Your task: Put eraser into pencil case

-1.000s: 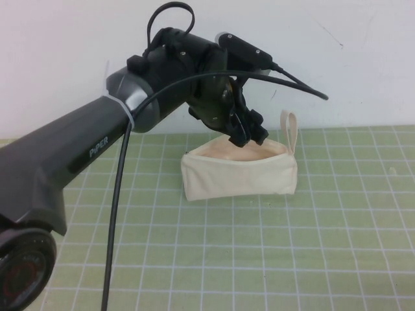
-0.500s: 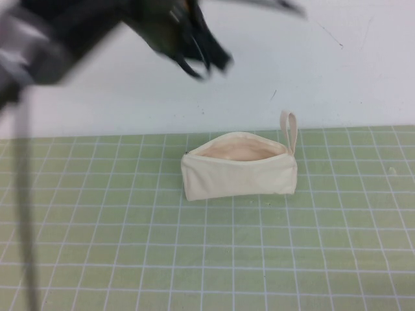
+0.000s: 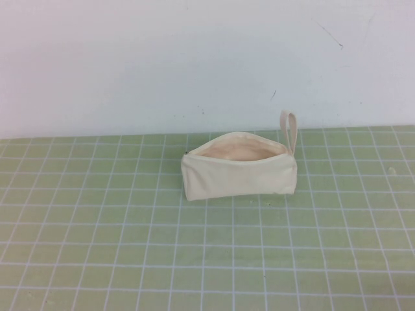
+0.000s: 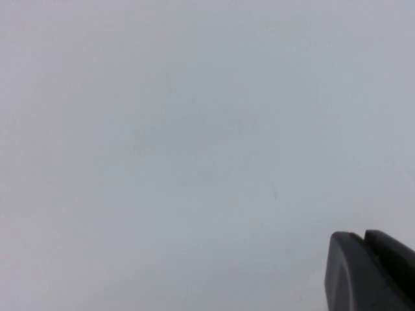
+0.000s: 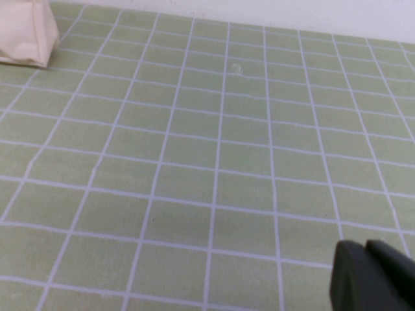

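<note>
Left gripper (image 4: 373, 272), above the cream canvas zip pencil case (image 3: 238, 173) a second ago, has left frame centre, right gripper (image 5: 376, 275) parked; jaw states indeterminate; eraser unseen, presumably deposited inside.

The high view looks down from the robot's side onto the green gridded mat (image 3: 130, 246) and white wall (image 3: 162, 58). The left wrist view faces only blank wall. The right wrist view skims the mat, sharing the cream canvas pouch (image 5: 23, 32) (image 3: 238, 170).
</note>
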Tool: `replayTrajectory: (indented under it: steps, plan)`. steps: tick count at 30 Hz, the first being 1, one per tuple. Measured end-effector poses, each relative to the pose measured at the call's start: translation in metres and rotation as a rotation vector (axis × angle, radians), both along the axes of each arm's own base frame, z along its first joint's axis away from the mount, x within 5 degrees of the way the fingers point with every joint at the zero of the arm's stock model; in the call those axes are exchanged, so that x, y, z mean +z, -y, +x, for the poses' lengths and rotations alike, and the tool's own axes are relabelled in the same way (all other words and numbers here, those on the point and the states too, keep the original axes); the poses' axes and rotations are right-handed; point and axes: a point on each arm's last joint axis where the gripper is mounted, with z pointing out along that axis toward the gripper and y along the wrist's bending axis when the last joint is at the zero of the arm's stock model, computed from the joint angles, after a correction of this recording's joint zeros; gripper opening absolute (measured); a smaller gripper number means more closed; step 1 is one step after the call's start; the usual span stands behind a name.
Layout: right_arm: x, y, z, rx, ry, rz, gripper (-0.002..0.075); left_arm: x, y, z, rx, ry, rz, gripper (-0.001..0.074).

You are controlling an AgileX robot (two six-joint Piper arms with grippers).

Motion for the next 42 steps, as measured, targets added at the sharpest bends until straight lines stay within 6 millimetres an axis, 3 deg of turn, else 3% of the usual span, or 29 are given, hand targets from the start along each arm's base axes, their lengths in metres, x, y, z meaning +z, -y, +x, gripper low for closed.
replayTrajectory:
  steps: [7,16,21,29,34,42]
  plan:
    - [0.0,0.0,0.0,0.0,0.0,0.0,-0.0001,-0.071,-0.039,-0.061,-0.018,0.023,0.002,0.0]
    - [0.0,0.0,0.0,0.0,0.0,0.0,-0.0001,-0.154,-0.06,-0.105,-0.094,-0.003,-0.099,0.0]
    - [0.0,0.0,0.0,0.0,0.0,0.0,-0.0001,-0.194,-0.057,-0.108,-0.123,-0.114,-0.144,0.0]
    - [0.0,0.0,0.0,0.0,0.0,0.0,-0.0001,-0.224,-0.05,-0.101,-0.132,-0.142,-0.169,-0.0001]
    - [0.0,0.0,0.0,0.0,0.0,0.0,-0.0001,-0.251,-0.052,-0.092,0.015,-0.09,-0.197,-0.0001]
    - [0.0,0.0,0.0,0.0,0.0,0.0,-0.0001,-0.321,-0.065,-0.095,0.261,-0.081,-0.304,-0.0001]
